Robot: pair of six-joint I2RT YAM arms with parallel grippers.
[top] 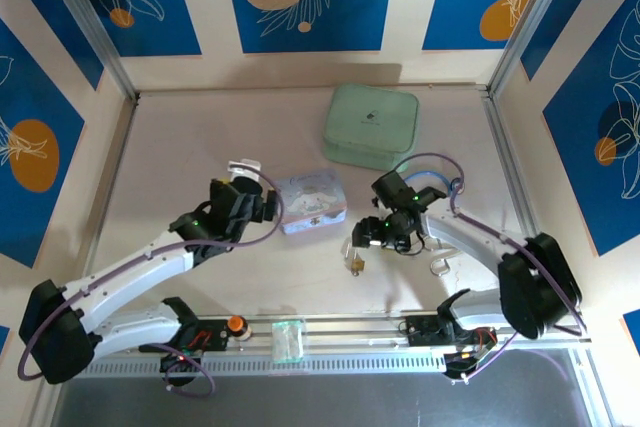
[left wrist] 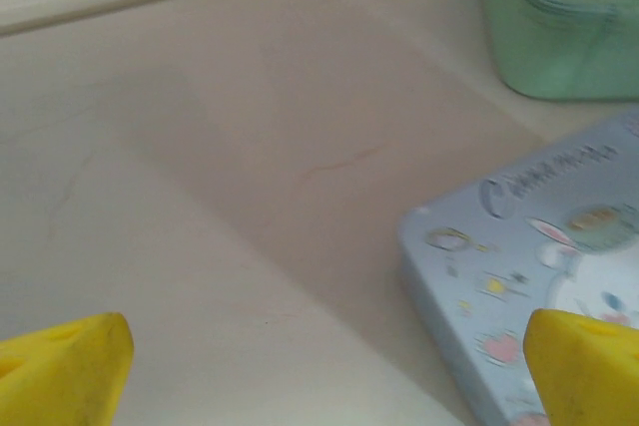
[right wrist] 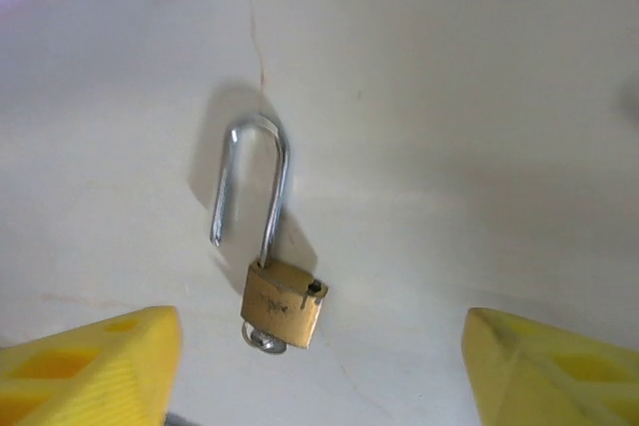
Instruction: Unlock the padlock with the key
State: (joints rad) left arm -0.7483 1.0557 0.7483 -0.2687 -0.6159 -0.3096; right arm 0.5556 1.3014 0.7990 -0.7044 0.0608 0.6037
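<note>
The padlock lies flat on the table, a small brass body with a silver shackle. The shackle's free leg is out of the body and swung aside, leaving the empty hole showing. The key pokes out of the padlock's underside, only its silvery head visible. My right gripper hovers open just above, its yellow fingers wide on either side and touching nothing. In the top view the padlock sits just left of the right gripper. My left gripper is open beside the pastel tin, holding nothing.
A mint-green lidded container stands at the back centre. The pastel cartoon tin lies just to the right of the left gripper. A small clear packet and an orange knob sit on the front rail.
</note>
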